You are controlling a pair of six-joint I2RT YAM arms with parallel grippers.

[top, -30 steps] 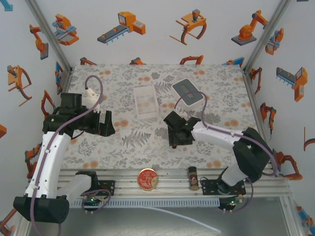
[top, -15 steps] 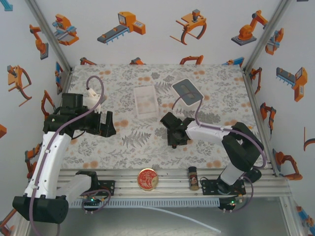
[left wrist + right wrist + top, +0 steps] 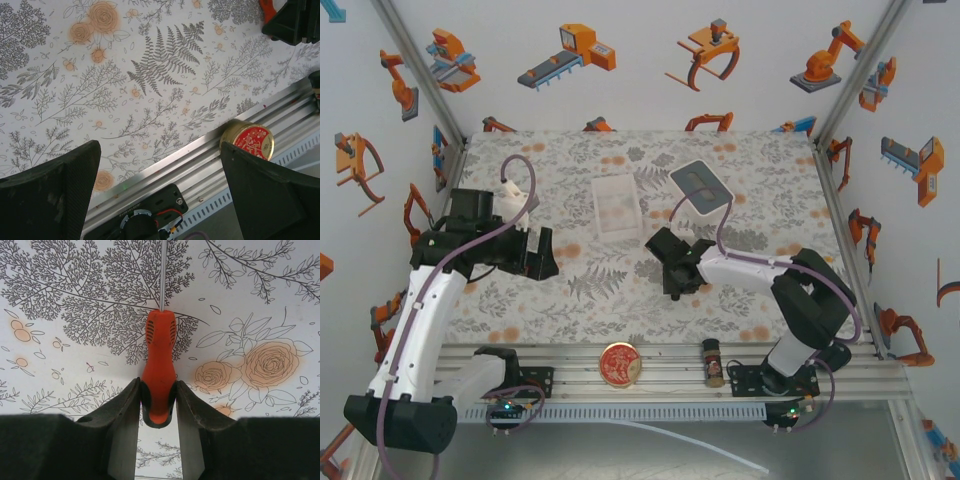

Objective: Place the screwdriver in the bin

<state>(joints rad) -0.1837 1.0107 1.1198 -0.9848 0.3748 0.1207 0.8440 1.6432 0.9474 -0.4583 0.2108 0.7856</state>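
The screwdriver (image 3: 159, 357) has an orange-red handle and a thin shaft (image 3: 163, 275) pointing away from the wrist camera, low over the flowered tablecloth. My right gripper (image 3: 158, 396) is shut on the butt end of the handle, one finger pressing each side. From above, the right gripper (image 3: 670, 262) is at mid-table, just near and right of the bin (image 3: 617, 207), a small white translucent tray that holds nothing I can make out. My left gripper (image 3: 542, 254) hangs open over the left part of the table, its fingers (image 3: 50, 192) wide apart with nothing between them.
A white rounded box with a grey-blue top (image 3: 702, 187) stands right of the bin, close behind the right gripper. On the near aluminium rail (image 3: 670, 375) sit a round red tin (image 3: 620, 363) and a small dark brown bottle (image 3: 712, 360).
The right gripper has shifted a little to the left and its arm has folded in closer. The left gripper has edged slightly right.
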